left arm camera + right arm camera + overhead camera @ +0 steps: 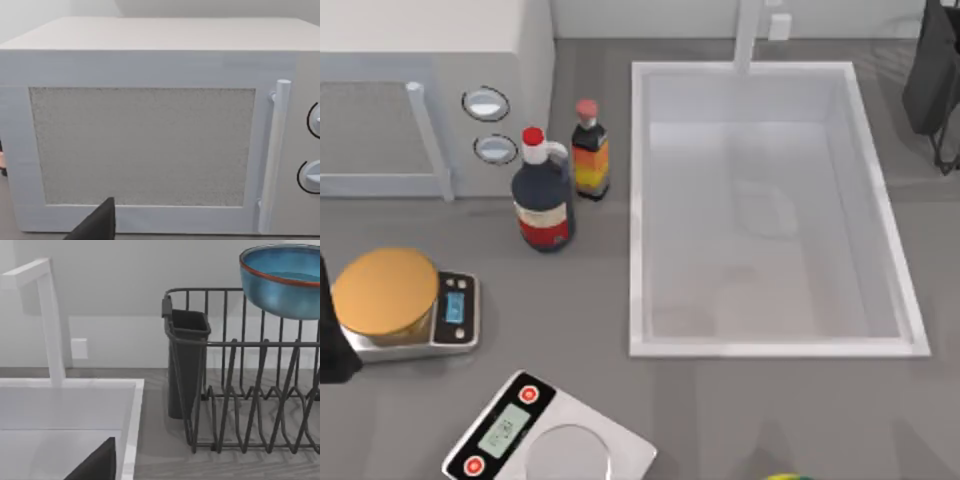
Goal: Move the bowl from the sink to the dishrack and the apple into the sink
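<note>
The white sink (885, 225) lies right of centre in the top view, with nothing in its basin and its tap post (748, 35) at the back rim. In the right wrist view the blue bowl (282, 280) with a reddish rim is at the top of the grey wire dishrack (240, 390). I cannot tell whether it rests on the wires. A dark part of my right gripper (95, 462) shows over the sink (70, 407), well apart from the bowl. My left gripper (97, 225) faces the microwave door (145, 145). The apple is out of view.
A microwave (430, 90) stands at the back left, with two bottles (542, 195) (589, 152) beside it. A golden disc (385, 290) sits on a scale, and a second scale (545, 440) lies at the front. A black holder (187, 360) hangs on the rack. A yellow-green object (785, 477) touches the front edge.
</note>
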